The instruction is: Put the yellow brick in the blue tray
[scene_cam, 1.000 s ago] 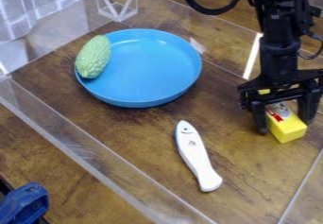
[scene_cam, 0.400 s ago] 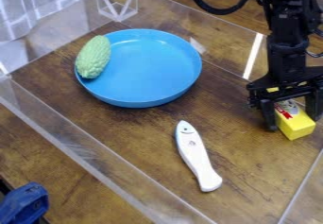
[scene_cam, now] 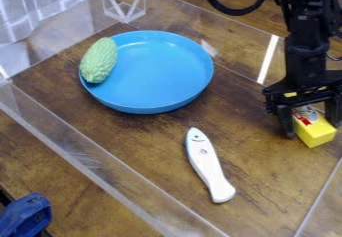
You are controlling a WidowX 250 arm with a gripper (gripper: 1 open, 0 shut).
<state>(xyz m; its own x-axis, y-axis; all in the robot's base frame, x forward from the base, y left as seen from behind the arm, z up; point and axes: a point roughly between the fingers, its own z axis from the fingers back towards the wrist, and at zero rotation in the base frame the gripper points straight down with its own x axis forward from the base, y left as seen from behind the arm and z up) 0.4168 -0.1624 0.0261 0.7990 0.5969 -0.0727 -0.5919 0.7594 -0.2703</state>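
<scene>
My fingers spread, now lower astride brick; brick nudged right. Grasp next; tray waits, well apart.

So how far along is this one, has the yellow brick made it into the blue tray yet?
Not yet. Nothing looks done: the yellow brick sits on the table at the right, far from the blue tray, whose only content is a green bumpy object on its left rim. In hand: the gripper is down at the brick, fingers around it; a closed grasp is unclear. Left: lift, carry, release.
</scene>
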